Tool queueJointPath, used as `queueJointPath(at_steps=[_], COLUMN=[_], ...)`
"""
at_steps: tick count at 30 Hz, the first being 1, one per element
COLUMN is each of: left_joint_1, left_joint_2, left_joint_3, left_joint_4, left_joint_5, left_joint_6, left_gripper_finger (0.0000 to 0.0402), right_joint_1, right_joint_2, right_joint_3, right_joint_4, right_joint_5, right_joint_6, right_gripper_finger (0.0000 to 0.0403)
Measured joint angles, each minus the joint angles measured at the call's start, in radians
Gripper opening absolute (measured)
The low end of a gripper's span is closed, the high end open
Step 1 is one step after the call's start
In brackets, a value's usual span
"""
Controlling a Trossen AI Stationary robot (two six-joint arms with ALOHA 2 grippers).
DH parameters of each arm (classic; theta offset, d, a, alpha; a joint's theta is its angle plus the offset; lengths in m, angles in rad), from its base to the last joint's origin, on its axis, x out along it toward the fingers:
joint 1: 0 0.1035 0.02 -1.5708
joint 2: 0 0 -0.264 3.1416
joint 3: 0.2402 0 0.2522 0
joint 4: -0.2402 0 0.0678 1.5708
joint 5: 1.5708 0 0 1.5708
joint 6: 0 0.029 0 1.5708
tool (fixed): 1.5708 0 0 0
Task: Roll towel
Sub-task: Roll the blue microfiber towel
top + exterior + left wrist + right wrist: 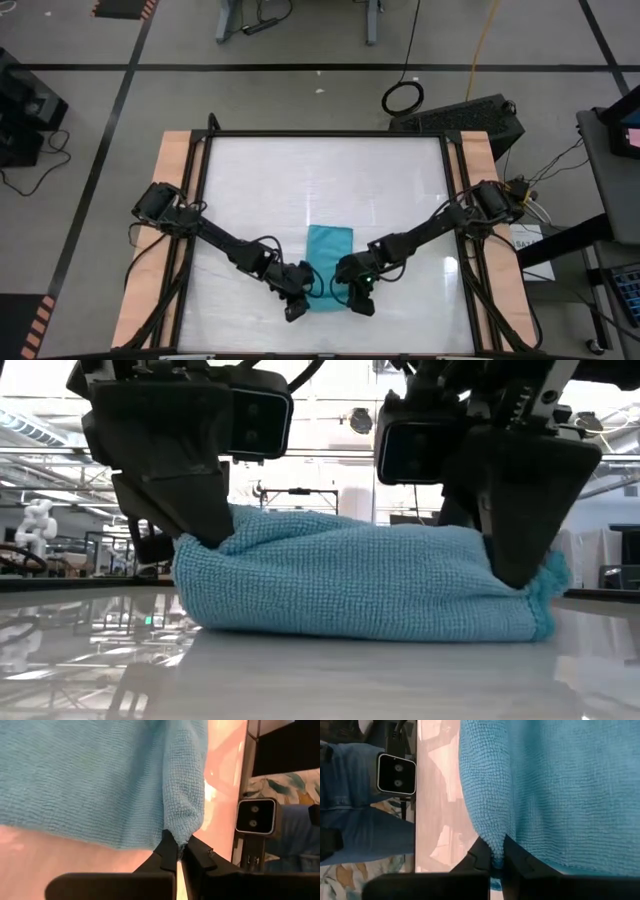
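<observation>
Towel [329,250] long axis runs near-far; left gripper [293,312], right gripper [362,305] jaws pinch its near corners.

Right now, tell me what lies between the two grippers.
The towel's folded near edge spans the gap between the left gripper and right gripper, each pinching a corner. The low view shows it best.

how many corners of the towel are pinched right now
2: the left gripper is shut on one near corner of the towel, the right gripper on the other.
</observation>
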Motion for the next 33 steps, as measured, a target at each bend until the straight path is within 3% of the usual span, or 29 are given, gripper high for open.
queueJointPath(at_steps=[11, 22, 28, 33], left_joint_1=[0.000, 0.009, 0.008, 0.000], left_joint_2=[0.004, 0.072, 0.075, 0.073], left_joint_3=[0.000, -0.001, -0.018, -0.091], left_joint_4=[0.007, 0.152, 0.159, 0.230], left_joint_5=[0.053, 0.156, 0.137, 0.146], left_joint_6=[-0.064, -0.115, -0.122, -0.182], left_gripper_finger=[0.0010, 0.0011, 0.0041, 0.0081], right_joint_1=[0.008, 0.016, 0.018, 0.019], right_joint_2=[0.010, 0.010, 0.010, 0.011], right_joint_3=[0.000, -0.001, -0.002, -0.005], right_joint_4=[0.040, 0.037, 0.020, 0.012], right_joint_5=[-0.012, -0.030, -0.012, -0.009], right_joint_6=[0.040, 0.050, 0.041, 0.033], right_gripper_finger=[0.0004, 0.0004, 0.0006, 0.0039])
